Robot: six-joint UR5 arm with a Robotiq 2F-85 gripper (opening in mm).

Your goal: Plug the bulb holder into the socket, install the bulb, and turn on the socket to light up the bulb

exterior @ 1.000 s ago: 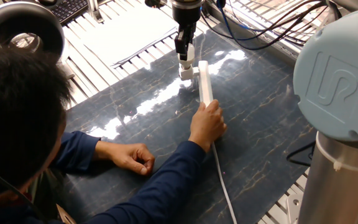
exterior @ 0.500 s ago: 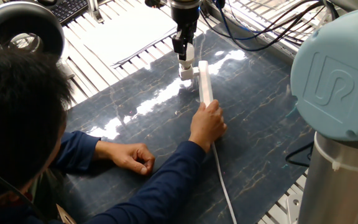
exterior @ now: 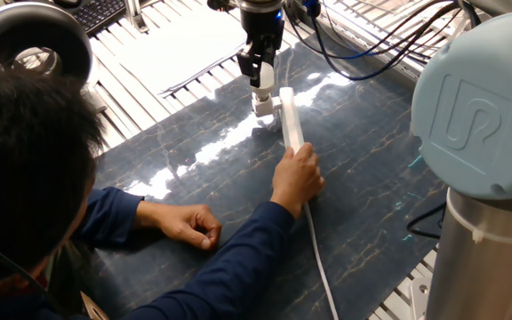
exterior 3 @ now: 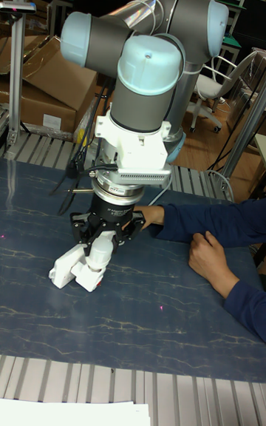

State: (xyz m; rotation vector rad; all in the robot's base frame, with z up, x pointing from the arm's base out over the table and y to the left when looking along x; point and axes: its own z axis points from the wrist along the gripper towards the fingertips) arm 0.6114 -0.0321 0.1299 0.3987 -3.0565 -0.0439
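Note:
The socket (exterior: 292, 124) is a long white strip lying on the dark marbled table, and a person's hand (exterior: 296, 178) presses down on its near end. At its far end the white bulb holder (exterior: 263, 108) sits against the strip's left side. The bulb (exterior: 260, 91) stands upright on the holder, with my gripper (exterior: 260, 83) coming straight down over it and shut on it. In the tall fixed view the black fingers (exterior 3: 83, 231) flank the bulb (exterior 3: 100, 254) above the holder (exterior 3: 90, 278) and socket (exterior 3: 65, 263). The switch is not visible.
The strip's white cord (exterior: 320, 262) runs toward the front edge. The person's other hand (exterior: 189, 227) rests on the table at the left, and their head fills the near left. My arm's large joint (exterior: 483, 133) stands at the right. Cables (exterior: 372, 44) hang behind.
My gripper and the bulb have shifted slightly left, and the far end of the strip with the holder moved left with them. The person's hands stay put.

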